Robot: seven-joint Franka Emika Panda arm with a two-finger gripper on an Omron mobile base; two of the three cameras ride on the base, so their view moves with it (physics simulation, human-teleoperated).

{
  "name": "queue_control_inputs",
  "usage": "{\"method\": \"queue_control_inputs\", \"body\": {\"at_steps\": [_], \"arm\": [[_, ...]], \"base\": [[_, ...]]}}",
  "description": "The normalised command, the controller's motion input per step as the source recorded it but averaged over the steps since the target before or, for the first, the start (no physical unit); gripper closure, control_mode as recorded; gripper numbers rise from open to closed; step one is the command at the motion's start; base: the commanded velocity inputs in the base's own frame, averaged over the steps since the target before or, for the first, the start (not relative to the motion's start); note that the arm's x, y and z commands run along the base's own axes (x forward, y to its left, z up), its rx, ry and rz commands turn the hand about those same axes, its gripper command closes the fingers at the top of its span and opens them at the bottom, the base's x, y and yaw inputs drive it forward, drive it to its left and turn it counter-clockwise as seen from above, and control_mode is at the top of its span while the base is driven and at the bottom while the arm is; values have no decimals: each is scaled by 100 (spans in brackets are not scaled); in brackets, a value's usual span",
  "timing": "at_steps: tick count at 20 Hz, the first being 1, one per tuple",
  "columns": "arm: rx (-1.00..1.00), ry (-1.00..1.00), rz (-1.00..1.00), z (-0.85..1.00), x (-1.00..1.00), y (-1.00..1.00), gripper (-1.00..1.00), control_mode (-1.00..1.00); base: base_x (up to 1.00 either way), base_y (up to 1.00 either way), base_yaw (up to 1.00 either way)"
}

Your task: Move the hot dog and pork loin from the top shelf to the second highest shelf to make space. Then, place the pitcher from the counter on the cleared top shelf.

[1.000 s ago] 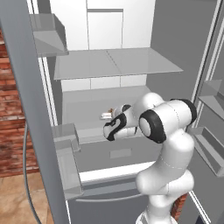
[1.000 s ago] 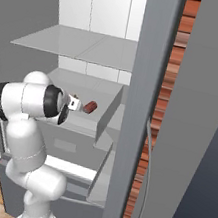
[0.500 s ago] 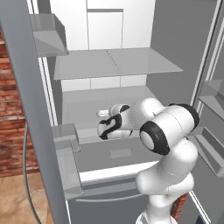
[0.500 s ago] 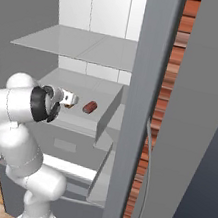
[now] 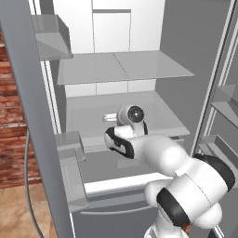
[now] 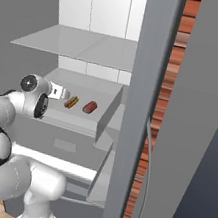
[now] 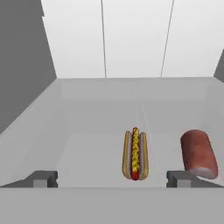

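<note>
Gripper stands wide open, empty, just before hot dog on shelf; pork loin beside. Should retreat w/o touching either.

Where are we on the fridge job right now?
Looks done: the hot dog and pork loin lie side by side on the lower shelf, and the top shelf looks bare. In hand: nothing; the gripper is open, facing both items, with the hot dog between its fingertips in the hand view. Left: put the pitcher on the top shelf.
</note>
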Motion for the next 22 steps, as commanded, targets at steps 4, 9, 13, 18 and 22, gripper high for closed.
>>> {"method": "queue_control_inputs", "body": {"at_steps": [4, 9, 13, 18, 22], "arm": [[0, 19, 0, 77, -97, -21, -100, -100], [0, 17, 0, 55, -100, -38, -100, -100], [-2, 5, 0, -8, -100, -39, -100, -100], [-1, 0, 0, -5, -86, -29, -100, -100], [0, -2, 0, 40, -71, -32, -100, -100]], "base": [[0, 0, 0], [0, 0, 0], [0, 0, 0], [0, 0, 0], [0, 0, 0]]}}
